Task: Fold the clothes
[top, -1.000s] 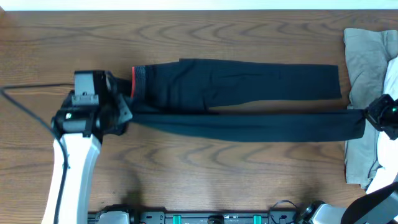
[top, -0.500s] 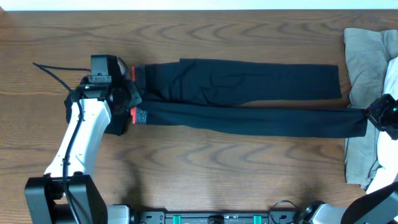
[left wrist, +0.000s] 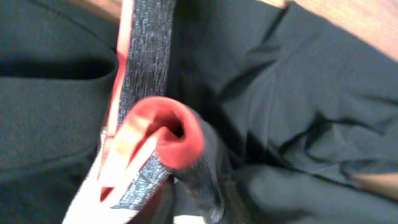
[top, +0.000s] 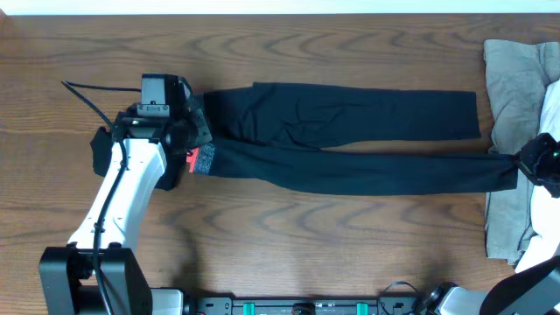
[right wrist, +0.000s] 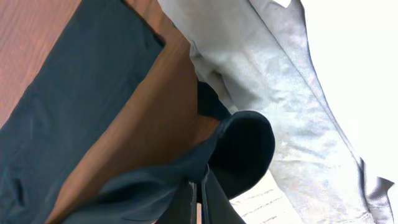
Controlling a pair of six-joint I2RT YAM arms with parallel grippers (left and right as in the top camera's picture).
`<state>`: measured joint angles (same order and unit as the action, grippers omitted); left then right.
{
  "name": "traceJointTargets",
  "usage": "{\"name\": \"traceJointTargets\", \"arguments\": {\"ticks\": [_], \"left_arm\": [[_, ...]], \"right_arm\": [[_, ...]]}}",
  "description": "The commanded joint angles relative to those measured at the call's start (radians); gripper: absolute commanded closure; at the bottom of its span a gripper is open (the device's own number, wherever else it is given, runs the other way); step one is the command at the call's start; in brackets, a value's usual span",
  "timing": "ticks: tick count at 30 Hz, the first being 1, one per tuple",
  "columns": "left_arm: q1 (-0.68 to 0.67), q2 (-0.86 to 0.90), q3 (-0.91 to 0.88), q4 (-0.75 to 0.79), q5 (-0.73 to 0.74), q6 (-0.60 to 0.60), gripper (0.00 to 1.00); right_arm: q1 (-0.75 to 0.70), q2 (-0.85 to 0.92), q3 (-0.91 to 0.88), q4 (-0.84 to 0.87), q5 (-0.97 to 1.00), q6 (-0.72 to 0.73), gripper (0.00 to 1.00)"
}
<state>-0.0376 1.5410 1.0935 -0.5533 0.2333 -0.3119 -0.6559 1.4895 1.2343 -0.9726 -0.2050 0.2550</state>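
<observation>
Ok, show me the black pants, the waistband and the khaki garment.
black pants [top: 367,114], overhead view, middle of the far leg.
waistband [left wrist: 146,62], left wrist view, grey band beside the red edge.
khaki garment [top: 512,87], overhead view, its upper half.

Overhead: even, diffuse light; table [top: 280,254] grain sharp. Faint soft shadow on the wood by left arm [top: 121,192]. Pants [top: 350,114] read near-black, folds barely showing. Left wrist: very close, waistband [left wrist: 146,56] soft, lower edge blurred. Right wrist: white cloth [right wrist: 360,56] blown out upper right; nearest dark fold out of focus.
</observation>
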Motion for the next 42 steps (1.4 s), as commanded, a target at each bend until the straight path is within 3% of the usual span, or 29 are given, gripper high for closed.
{"name": "traceJointTargets", "arguments": {"ticks": [1,3,13,27,39,42], "left_arm": [[-0.001,0.004,0.018,-0.008,0.002,0.002,0.58],[-0.001,0.008,0.018,-0.024,0.002,0.005,0.53],[-0.002,0.032,0.011,-0.079,-0.044,0.043,0.52],[-0.003,0.22,0.002,0.131,-0.009,0.053,0.53],[-0.037,0.257,0.002,0.139,0.043,0.057,0.61],[-0.052,0.26,0.002,0.126,0.043,0.058,0.7]], "right_arm": [[-0.005,-0.006,0.023,-0.004,0.014,0.011,0.99],[-0.005,-0.006,0.023,-0.008,0.014,0.01,0.99],[-0.005,-0.006,0.023,-0.007,0.014,0.011,0.99],[-0.005,-0.006,0.023,-0.007,0.014,0.019,0.99],[-0.005,-0.006,0.023,-0.003,0.014,0.021,0.99],[-0.005,-0.006,0.023,-0.004,0.014,0.021,0.99]]}}
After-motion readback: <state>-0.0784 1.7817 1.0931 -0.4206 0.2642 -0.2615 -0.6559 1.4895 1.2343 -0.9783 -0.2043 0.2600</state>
